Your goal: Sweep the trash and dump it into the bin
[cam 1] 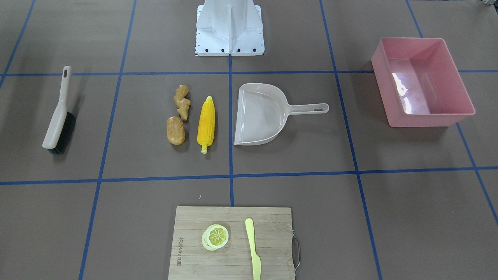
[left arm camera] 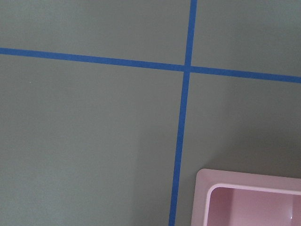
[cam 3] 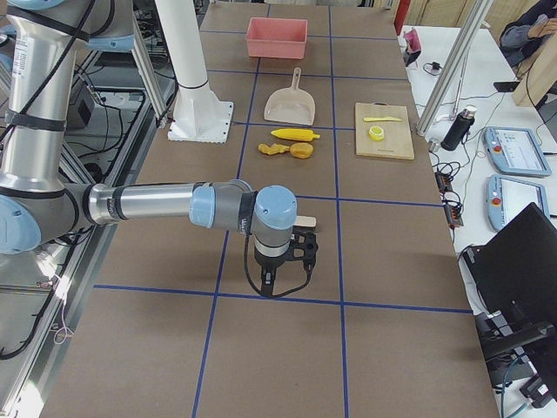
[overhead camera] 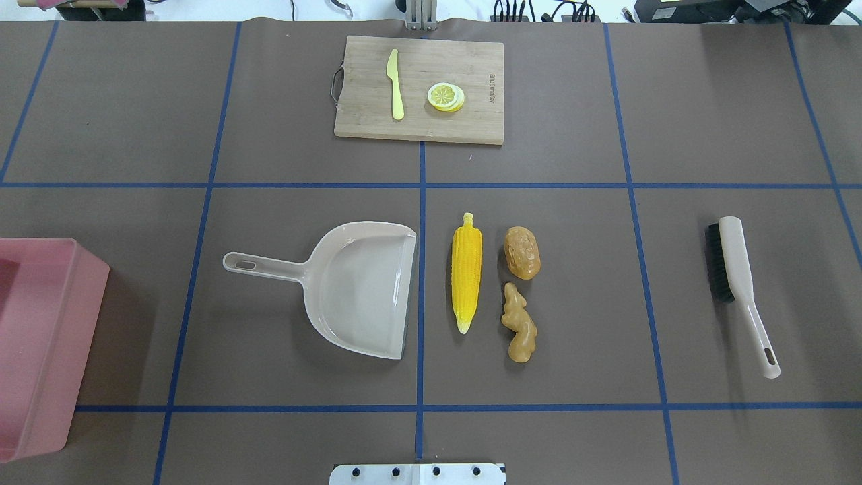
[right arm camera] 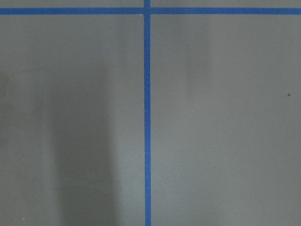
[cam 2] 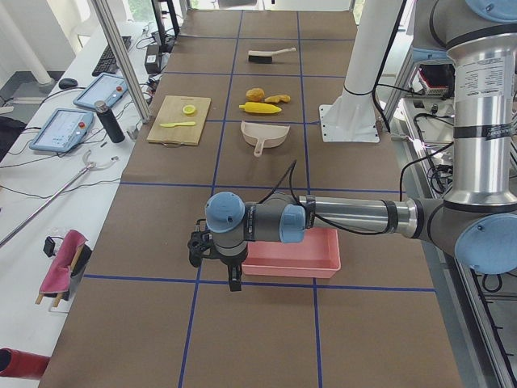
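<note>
**Table** (overhead camera: 539,101): brown top, blue tape grid; mast base (cam 1: 229,27) at the robot-side edge, middle.

**Trash, table centre:**
- Corn (overhead camera: 467,273), lying parallel to the dustpan's lip, with a tape line and a strip of bare top between.
- Potato (overhead camera: 522,252) and ginger (overhead camera: 519,323), end to end just beside the corn, on its brush side. All three lie apart from the dustpan.

**Dustpan** (overhead camera: 363,289): mouth facing the corn, handle pointing toward the bin.

**Bin** (cam 1: 422,83): at the table's left end, upright, nothing inside. Open top lies between it and the dustpan handle.

**Brush** (overhead camera: 737,283): toward the right end, well apart from the trash, with bare top between.

**Board** (overhead camera: 417,114): at the operator-side edge, middle, carrying a knife (overhead camera: 395,84) and a lemon slice (overhead camera: 444,95).

**Left gripper** (cam 2: 226,271): above bare table, just off the bin's operator-side corner. Holds nothing; whether the jaws are spread cannot be told.

**Right gripper** (cam 3: 277,274): above bare top near the right end, close to the brush, pointing down. Jaw state cannot be told.
</note>
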Robot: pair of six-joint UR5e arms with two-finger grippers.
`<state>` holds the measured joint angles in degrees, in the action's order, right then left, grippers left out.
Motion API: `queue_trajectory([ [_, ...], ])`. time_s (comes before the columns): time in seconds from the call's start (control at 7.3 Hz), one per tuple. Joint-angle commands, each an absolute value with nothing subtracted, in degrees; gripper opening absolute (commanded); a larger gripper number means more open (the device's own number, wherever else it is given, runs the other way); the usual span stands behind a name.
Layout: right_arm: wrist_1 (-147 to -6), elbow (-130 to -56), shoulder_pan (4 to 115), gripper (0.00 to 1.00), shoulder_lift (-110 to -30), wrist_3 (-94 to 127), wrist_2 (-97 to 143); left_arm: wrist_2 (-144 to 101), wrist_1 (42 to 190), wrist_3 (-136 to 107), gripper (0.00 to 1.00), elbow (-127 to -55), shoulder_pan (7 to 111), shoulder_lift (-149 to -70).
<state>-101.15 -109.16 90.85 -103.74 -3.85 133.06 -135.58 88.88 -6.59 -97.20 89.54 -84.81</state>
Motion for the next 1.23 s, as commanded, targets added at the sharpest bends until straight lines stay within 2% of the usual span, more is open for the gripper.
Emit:
queue_trajectory([
  [0.0, -101.1, -109.2, 91.3, 1.00, -103.5, -3.6, 134.4, -135.4, 87.2, -6.5, 0.99, -97.8, 89.5, -84.9],
  [0.82, -101.1, -112.8, 91.1, 1.00, -103.4, -1.6, 138.8, -135.2, 87.2, -6.1, 0.99, -97.7, 89.5, -84.7],
  [1.1, -97.8, -113.3, 89.6, 1.00, -103.5, 5.5, 140.5, -135.2, 87.2, -6.0, 0.99, -97.7, 89.5, -84.8],
])
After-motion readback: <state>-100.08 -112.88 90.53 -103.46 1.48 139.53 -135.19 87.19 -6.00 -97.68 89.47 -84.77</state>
